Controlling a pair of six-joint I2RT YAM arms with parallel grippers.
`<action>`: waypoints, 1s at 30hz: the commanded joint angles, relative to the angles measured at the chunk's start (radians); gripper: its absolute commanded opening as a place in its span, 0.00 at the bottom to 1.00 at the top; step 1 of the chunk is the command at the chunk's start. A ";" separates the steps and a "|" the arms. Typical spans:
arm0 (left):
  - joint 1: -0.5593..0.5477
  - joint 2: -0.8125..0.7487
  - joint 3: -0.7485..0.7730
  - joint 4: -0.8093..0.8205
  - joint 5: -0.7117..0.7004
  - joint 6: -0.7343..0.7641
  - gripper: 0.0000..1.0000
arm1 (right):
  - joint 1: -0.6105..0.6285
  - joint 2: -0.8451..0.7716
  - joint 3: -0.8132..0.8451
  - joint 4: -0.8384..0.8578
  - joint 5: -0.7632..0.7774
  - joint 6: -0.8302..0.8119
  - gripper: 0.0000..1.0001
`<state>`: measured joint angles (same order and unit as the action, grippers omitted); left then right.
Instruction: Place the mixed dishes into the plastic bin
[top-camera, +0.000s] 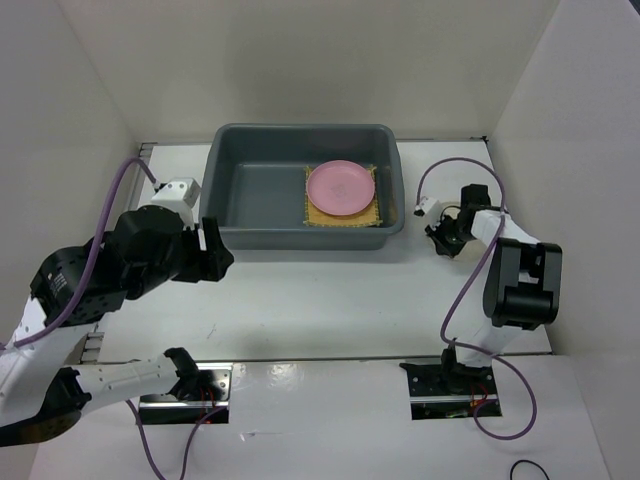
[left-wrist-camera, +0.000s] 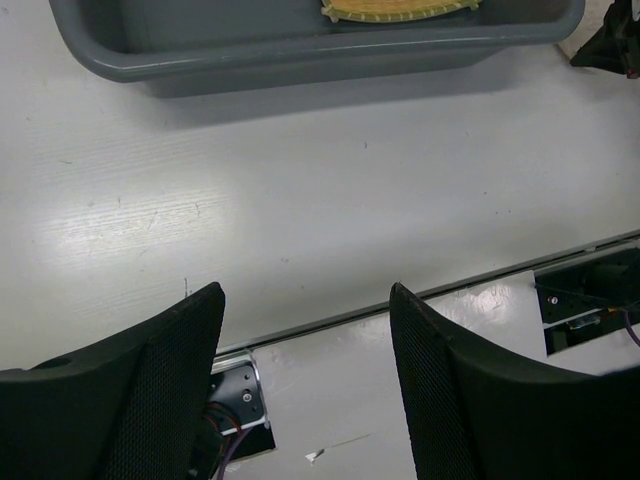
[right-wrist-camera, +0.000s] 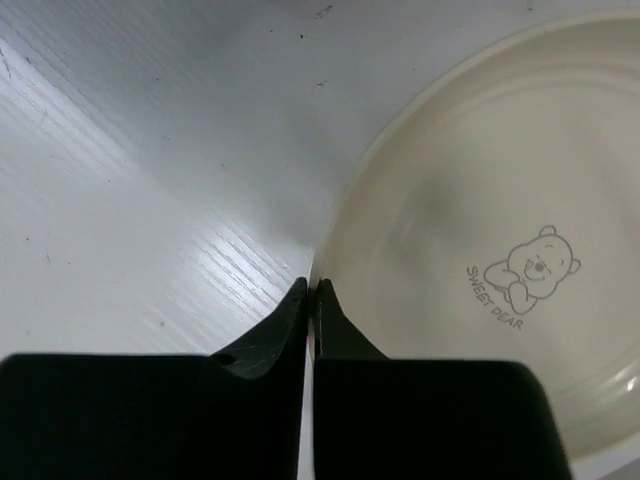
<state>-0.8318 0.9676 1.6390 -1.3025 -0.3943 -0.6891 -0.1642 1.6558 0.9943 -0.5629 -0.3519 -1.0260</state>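
I am working over a white table (top-camera: 330, 300), and the dark grey plastic bin (top-camera: 300, 238) is sitting toward its 12 o'clock edge. Inside the bin, in the half toward 3 o'clock, the square yellow-tan bamboo mat (top-camera: 345, 217) is lying flat on the floor. The round pink plate (top-camera: 341, 187) is resting on top of the mat, covering most of it and leaving the mat's border showing at 6 o'clock and 9 o'clock.

The cream-white plate (right-wrist-camera: 500, 250) is outside the bin. My right wrist camera is showing it filling the 3 o'clock side of the view, with a small bear drawing (right-wrist-camera: 535, 270) and the words SWEET BEAR on its face. The plate is casting a soft shadow onto the table toward 10 o'clock. From the top camera I cannot pick this plate out against the white table.

I am keeping my right gripper (right-wrist-camera: 312, 292) at about 4 o'clock from the bin, just off its near right corner. Its two fingers are pressed almost together, and the plate's rim seems to be pinched between the tips, though the seam is too thin to be sure.

I am holding my left gripper (left-wrist-camera: 305, 300) at about 8 o'clock from the bin, near its front left corner. Its fingers (left-wrist-camera: 150, 390) are spread wide apart with only bare table between them.
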 joint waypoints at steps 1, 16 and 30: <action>0.003 -0.020 -0.011 0.008 0.003 -0.018 0.74 | -0.003 -0.060 0.038 -0.008 -0.009 0.053 0.00; 0.003 -0.067 -0.064 0.008 -0.026 -0.036 0.78 | 0.247 -0.309 0.643 -0.199 0.033 0.260 0.00; 0.003 -0.142 -0.166 0.008 -0.063 -0.046 0.82 | 0.630 -0.025 0.894 -0.304 0.162 0.238 0.00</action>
<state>-0.8318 0.8223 1.4918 -1.3098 -0.4305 -0.7155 0.3717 1.6047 1.8835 -0.8398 -0.2546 -0.7605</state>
